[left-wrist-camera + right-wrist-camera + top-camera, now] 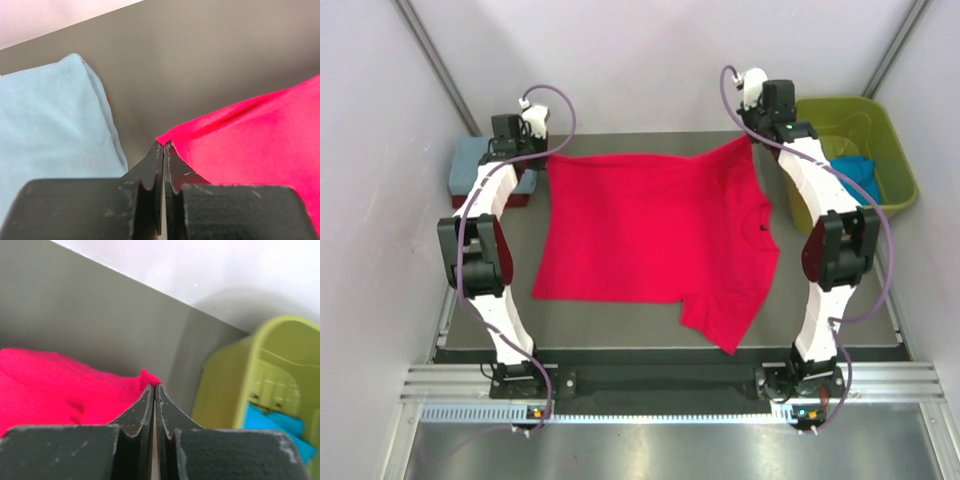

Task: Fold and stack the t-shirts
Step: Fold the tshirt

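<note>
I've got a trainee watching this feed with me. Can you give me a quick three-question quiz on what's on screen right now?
1. True or false: the red t-shirt is already folded.
2. Which is pinching a far corner of it? A: the left gripper only. B: the right gripper only. C: both.
3. Fill in: the bright blue shirt lies inside the green ____.

Key
1. False: it lies spread out on the table.
2. C: each is shut on a far corner.
3. tub
</note>
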`<action>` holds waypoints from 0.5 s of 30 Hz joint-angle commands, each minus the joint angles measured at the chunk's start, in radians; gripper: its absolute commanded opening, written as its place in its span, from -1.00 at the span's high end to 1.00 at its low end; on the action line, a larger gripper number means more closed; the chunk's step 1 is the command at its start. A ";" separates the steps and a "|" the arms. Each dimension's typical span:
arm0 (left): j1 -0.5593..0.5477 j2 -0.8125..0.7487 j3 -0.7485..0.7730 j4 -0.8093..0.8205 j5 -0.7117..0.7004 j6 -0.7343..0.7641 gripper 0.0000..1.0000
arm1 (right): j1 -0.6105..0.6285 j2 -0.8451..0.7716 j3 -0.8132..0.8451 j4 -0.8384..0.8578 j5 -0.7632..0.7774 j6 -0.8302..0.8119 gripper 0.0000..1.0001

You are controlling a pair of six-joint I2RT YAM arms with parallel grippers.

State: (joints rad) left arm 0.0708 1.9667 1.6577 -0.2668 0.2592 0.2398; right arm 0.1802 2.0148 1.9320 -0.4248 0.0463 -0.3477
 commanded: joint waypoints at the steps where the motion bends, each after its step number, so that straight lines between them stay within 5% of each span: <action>1: 0.009 -0.094 -0.036 -0.061 0.058 0.047 1.00 | 0.018 -0.132 -0.059 -0.022 -0.006 -0.002 1.00; 15: 0.024 -0.169 -0.134 -0.173 0.095 0.085 1.00 | 0.064 -0.404 -0.392 -0.083 -0.017 0.004 1.00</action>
State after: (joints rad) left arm 0.0826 1.8721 1.5368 -0.4164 0.3256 0.3012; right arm 0.2310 1.7050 1.5688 -0.5026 0.0338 -0.3477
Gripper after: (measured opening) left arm 0.012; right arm 0.006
